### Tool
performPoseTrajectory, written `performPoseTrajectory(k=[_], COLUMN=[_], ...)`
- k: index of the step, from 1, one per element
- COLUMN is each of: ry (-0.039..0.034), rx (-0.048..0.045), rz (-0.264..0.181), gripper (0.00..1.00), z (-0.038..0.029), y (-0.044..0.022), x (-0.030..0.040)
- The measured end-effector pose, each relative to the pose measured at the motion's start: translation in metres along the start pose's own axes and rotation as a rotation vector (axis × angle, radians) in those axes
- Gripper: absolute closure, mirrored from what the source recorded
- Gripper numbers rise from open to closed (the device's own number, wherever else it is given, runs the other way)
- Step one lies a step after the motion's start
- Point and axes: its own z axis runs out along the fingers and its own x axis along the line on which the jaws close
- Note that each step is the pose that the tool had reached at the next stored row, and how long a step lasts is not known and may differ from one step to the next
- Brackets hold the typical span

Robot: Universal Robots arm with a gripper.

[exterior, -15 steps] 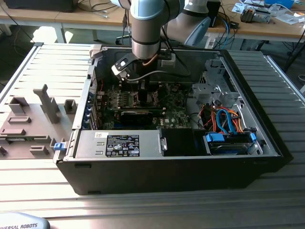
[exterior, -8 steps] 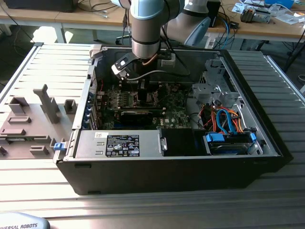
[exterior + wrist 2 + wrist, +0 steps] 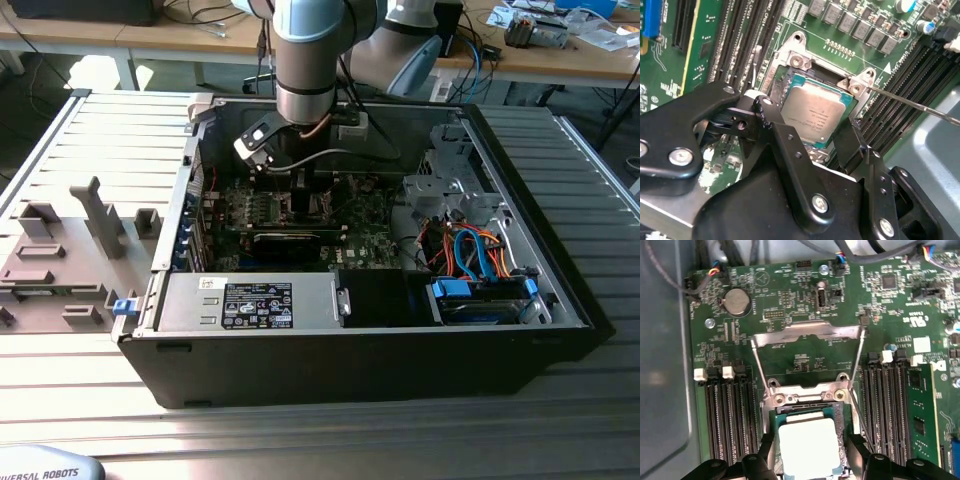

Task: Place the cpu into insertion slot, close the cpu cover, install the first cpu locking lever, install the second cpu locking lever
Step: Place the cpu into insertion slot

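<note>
The hand [image 3: 300, 188] is lowered inside an open computer case [image 3: 350, 350] that sits on a ribbed grey counter [image 3: 560, 140]. In both wrist views its black fingers [image 3: 766, 452] are spread apart, one on each side of the chip, and grip nothing. In the first wrist view a narrow strip of socket shows between each finger and the chip's edge.

The cpu [image 3: 807, 447] lies flat in the socket on the green circuit board [image 3: 790, 290], metal top up. In the second wrist view the cpu [image 3: 812, 112] fills the socket's square opening, with the hand [image 3: 807, 127] straddling it.

The cpu cover [image 3: 807, 332] is swung open. Its silvery bar stands away from the socket, past the hinge edge where two screws hold a metal plate [image 3: 807, 394]. A thin metal rod [image 3: 915, 106] runs out from one corner of the socket over the dark memory slots [image 3: 730, 415], raised and not latched down.

Memory slots lie on both sides of the socket. A round coin battery [image 3: 736, 301] sits on the board beyond the open cover.

In the exterior view, a silver box with a label [image 3: 250, 300] sits along the case's near wall. Blue and orange cables [image 3: 470, 250] bunch at the exterior view's right. Grey blocks [image 3: 90, 215] stand on the counter at the exterior view's left.
</note>
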Motion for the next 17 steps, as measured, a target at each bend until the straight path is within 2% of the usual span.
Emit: performPoseTrajectory(k=[2,4,9,13,17], ry=[0.0087,0.0133,0.015,0.0162,0.0228], rx=[0.0002,0.0008,0.0019,0.0022,0.0027], rz=[-0.02,-0.023,-0.021,-0.004,0.013], gripper=[0.33,0.33,0.33,0.33,0.33], z=[0.0,0.0001,0.0002,0.0002,0.0002], y=[0.0007,0.0037,0.0082,0.0087,0.0089], x=[0.0,0.0001,-0.0026,-0.0057,-0.0079])
